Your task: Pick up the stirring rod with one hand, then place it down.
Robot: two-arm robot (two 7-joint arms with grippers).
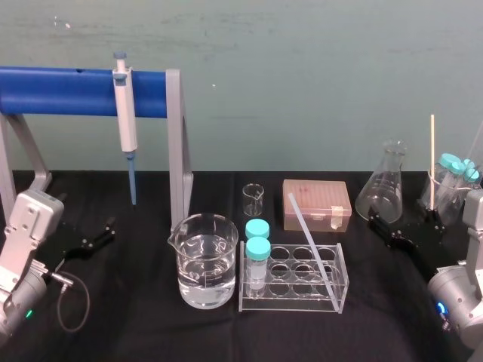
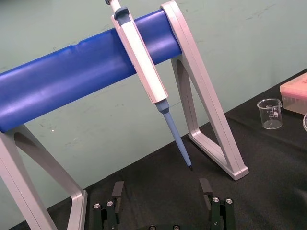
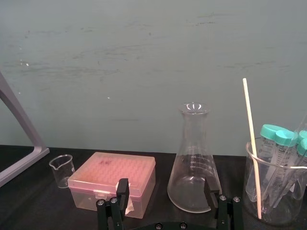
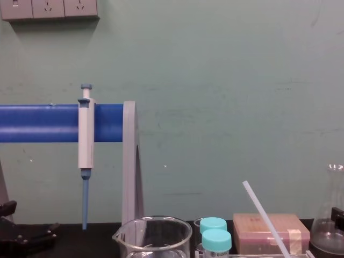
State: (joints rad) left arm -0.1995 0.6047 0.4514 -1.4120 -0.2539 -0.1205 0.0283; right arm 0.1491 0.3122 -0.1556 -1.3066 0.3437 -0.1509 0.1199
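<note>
You'll see the stirring rod (image 1: 310, 228) leaning slanted in the test tube rack (image 1: 302, 299) beside two teal-capped tubes (image 1: 257, 253). One large beaker (image 1: 202, 260) holds water; one conical flask (image 1: 385, 181) looks empty. The left gripper (image 1: 94, 235) and right gripper (image 1: 407, 226) sit spread wide, holding nothing.

A pale green painted wall (image 4: 242, 80) stands beyond both the left gripper (image 2: 161, 187) and the right gripper (image 3: 166, 184) — matte and scuffed, with faint horizontal streaks and small white specks. High above the left gripper runs a row of white wall sockets (image 4: 48, 8). Under both grippers lies a black table (image 1: 136, 332) — evenly lit, no hard shadows.
</note>
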